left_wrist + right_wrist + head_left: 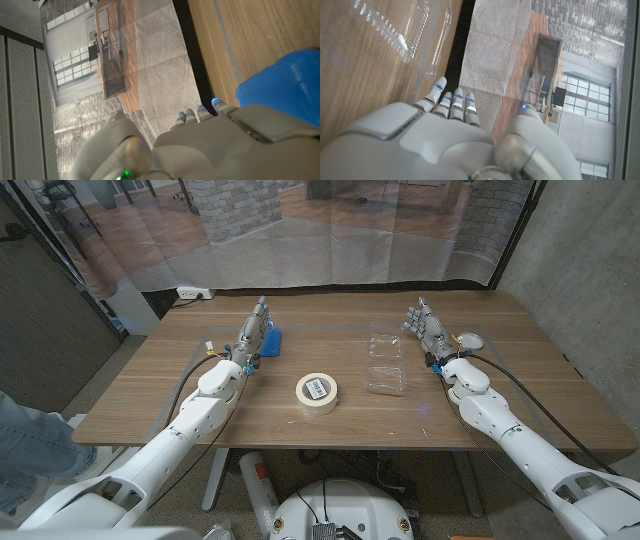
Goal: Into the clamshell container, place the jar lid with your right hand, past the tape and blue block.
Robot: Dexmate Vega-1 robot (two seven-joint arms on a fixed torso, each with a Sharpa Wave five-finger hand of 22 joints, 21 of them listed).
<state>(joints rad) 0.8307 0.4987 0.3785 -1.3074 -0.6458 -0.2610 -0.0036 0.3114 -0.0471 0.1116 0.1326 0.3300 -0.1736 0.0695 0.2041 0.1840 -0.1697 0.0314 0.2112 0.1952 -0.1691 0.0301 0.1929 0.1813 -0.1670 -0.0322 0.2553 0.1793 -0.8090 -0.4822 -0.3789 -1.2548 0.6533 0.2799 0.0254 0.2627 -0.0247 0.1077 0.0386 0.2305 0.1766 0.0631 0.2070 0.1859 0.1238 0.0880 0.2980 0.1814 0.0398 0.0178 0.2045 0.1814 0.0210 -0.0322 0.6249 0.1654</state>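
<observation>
Left to right across the table. Left hand [254, 332] stands at far left, fingers straight and apart, holding nothing; it sits just beside the blue block [271, 340], on the block's left. In the left wrist view the block [285, 85] is a blue mass right against the hand's side; I can't tell if they touch.

Tape [317, 390]: a cream roll lying flat near the table's middle, nearer than the block.

Clamshell container [384, 357]: clear plastic, open, both halves lying flat right of the tape. Looks empty.

Right hand [428, 328] is just right of the container, fingers extended and spread, nothing in it. The right wrist view shows the same, with the container's edge [415, 30] close to the fingertips.

Jar lid [469, 341]: small, pale, round, flat on the table just right of the right hand, far right. Too small to read detail.

Judgement: nothing's started, and the pickup is the step in hand. The next move needs the right hand to shift right onto the lid and pinch it by the rim; it's low and flat, so the grasp is fiddly. Then it's a short carry left into the container.
</observation>
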